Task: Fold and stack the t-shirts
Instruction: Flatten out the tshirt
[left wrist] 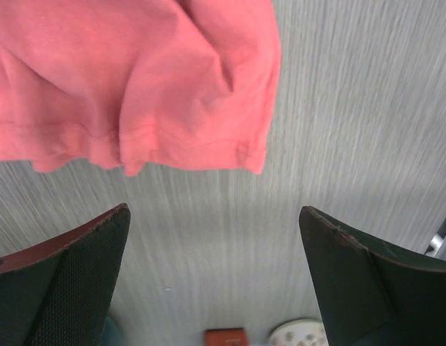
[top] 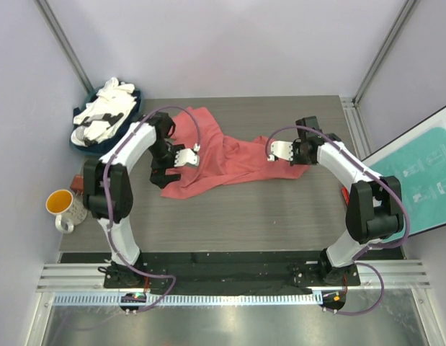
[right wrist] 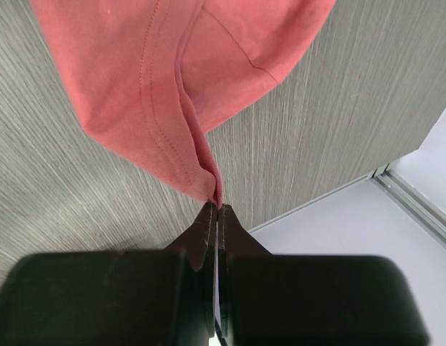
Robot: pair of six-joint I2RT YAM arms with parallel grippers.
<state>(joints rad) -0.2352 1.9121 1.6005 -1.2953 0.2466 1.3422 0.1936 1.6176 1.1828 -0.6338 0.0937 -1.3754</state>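
A coral-red t-shirt lies crumpled across the middle of the grey table. My right gripper is shut on the shirt's right edge; in the right wrist view the hemmed cloth is pinched at the fingertips of the gripper. My left gripper is open and empty over the shirt's left part; in the left wrist view the gripper is above bare table, a little apart from a folded shirt edge. A pile of white and dark navy t-shirts sits at the back left.
An orange-lined mug stands on the table's left edge, with a small red-brown block beside it. A teal-and-white board leans at the right. The table's right edge and pale wall panels show in the right wrist view.
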